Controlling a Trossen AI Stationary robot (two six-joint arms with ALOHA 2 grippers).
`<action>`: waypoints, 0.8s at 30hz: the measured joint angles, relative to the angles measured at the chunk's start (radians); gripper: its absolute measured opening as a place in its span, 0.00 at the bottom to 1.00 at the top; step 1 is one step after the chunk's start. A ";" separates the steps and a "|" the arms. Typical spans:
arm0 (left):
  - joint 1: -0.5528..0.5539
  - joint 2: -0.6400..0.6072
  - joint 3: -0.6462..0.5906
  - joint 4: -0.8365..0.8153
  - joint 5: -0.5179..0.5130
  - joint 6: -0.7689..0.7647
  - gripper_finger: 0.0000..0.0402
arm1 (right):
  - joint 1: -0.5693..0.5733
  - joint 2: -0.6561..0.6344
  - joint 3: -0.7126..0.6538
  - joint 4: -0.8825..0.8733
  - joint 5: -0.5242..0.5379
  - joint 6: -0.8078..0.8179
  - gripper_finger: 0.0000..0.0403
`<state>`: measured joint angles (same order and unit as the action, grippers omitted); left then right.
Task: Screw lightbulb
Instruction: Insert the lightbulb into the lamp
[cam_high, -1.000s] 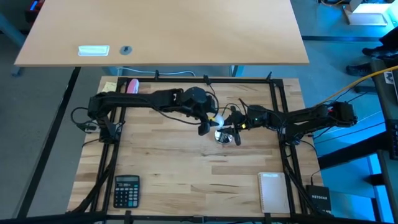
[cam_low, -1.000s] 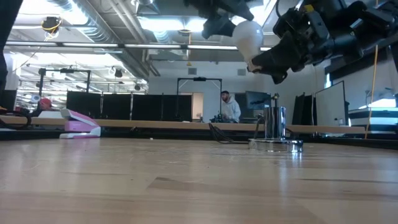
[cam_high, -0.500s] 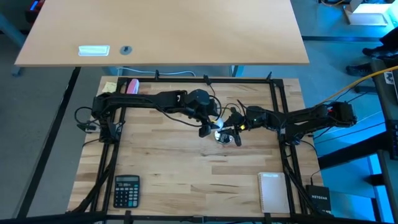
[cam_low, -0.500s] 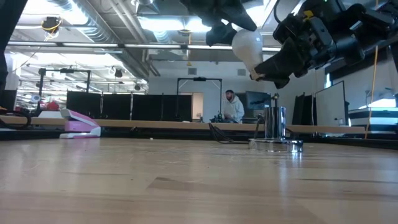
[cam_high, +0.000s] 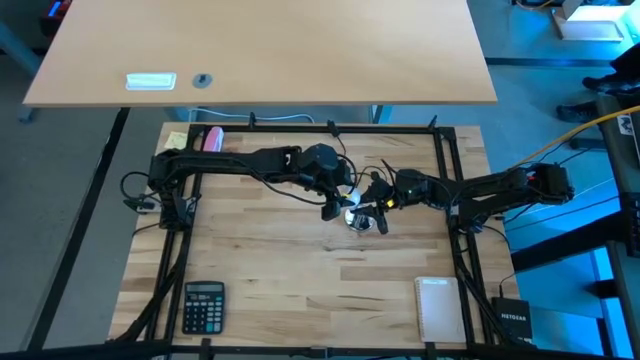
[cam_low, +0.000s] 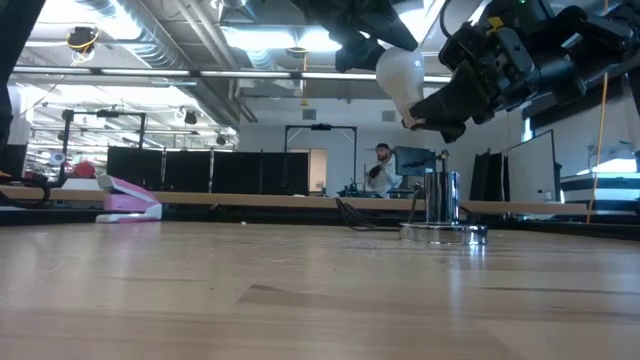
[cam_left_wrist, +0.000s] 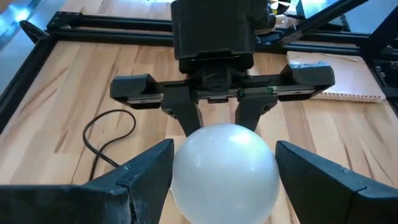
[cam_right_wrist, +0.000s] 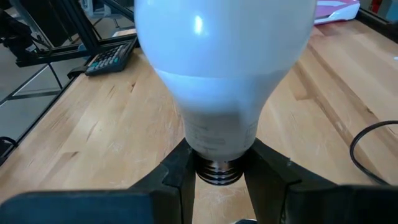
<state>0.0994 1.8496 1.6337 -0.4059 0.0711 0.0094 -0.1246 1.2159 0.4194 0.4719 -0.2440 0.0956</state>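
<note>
The white lightbulb (cam_low: 400, 72) hangs high above the table between both grippers, globe up and screw base down. It also shows in the high view (cam_high: 350, 189). My left gripper (cam_left_wrist: 224, 168) is shut on its globe. My right gripper (cam_right_wrist: 217, 169) is shut on its screw base. The round silver socket (cam_low: 440, 208) stands upright on its flat base on the table, below and beside the bulb, with a black cord (cam_left_wrist: 106, 134) running from it. In the high view the socket (cam_high: 356, 221) lies just near of the two grippers. My left gripper holds the bulb's white globe (cam_left_wrist: 186, 168) between its two fingers, one on each side of the widest part. The fingers come from the table's left, slanting down. The bulb is lifted clear. My right gripper pinches the bulb's metal screw base (cam_right_wrist: 217, 174), just below the white neck, between its two fingers (cam_right_wrist: 177, 171). The fingers come from the table's right. The bulb stands about upright above them, clear of the table and of the socket.
A calculator (cam_high: 203, 305) lies at the near left and a notebook (cam_high: 440, 308) at the near right. A pink-and-white object (cam_high: 208, 138) lies at the far left corner. A person (cam_low: 378, 170) shows far off in the room behind.
The bulb has sunk a little and shifted slightly toward the table's right, carried by both grippers, which have kept their holds. The left gripper has moved slightly toward the right gripper.
</note>
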 joint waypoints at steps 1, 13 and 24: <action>0.000 -0.004 0.000 -0.002 0.000 0.004 0.66 | 0.000 0.000 0.000 -0.003 0.000 0.000 0.28; 0.001 -0.145 -0.001 0.025 -0.072 0.072 0.66 | 0.001 -0.002 0.003 -0.018 -0.003 0.000 0.28; 0.001 -0.175 -0.001 0.068 -0.073 0.031 0.66 | 0.001 -0.001 0.002 -0.017 -0.003 0.001 0.28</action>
<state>0.1001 1.6745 1.6329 -0.3380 -0.0018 0.0406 -0.1238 1.2148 0.4210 0.4545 -0.2466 0.0963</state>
